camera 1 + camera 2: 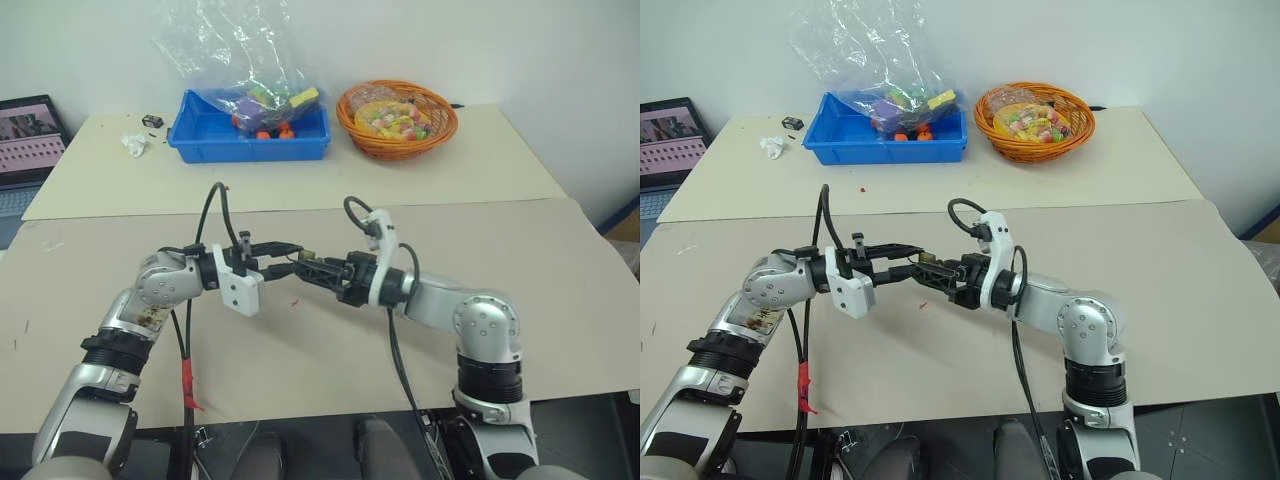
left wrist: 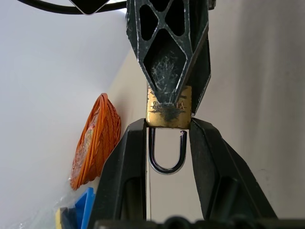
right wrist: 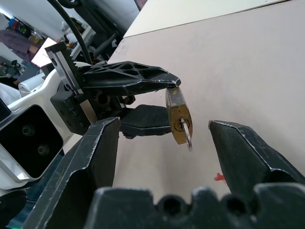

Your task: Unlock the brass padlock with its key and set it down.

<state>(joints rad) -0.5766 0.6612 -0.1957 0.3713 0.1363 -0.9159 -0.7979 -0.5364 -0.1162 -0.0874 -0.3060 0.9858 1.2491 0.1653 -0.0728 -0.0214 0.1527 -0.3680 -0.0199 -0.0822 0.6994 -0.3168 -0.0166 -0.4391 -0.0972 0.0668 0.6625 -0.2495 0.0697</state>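
The right claw (image 3: 162, 138) is standing with its two black fingers (image 3: 95, 157) spread wide, one on each side of the brass padlock (image 3: 177, 117) without touching it. The left claw (image 3: 167, 102) is pinching the padlock's upper end between its fingertips, above the tan desk (image 3: 238, 62). The key (image 3: 187, 136) is sticking out of the padlock's lower face.

Stamped lettering on the padlock (image 2: 168, 109) body, left wrist view: worn and partly covered by a black finger (image 2: 167, 52), not legible. Laptop screen (image 1: 32, 135) at far left of the counter: content too small to read. No other text readable.
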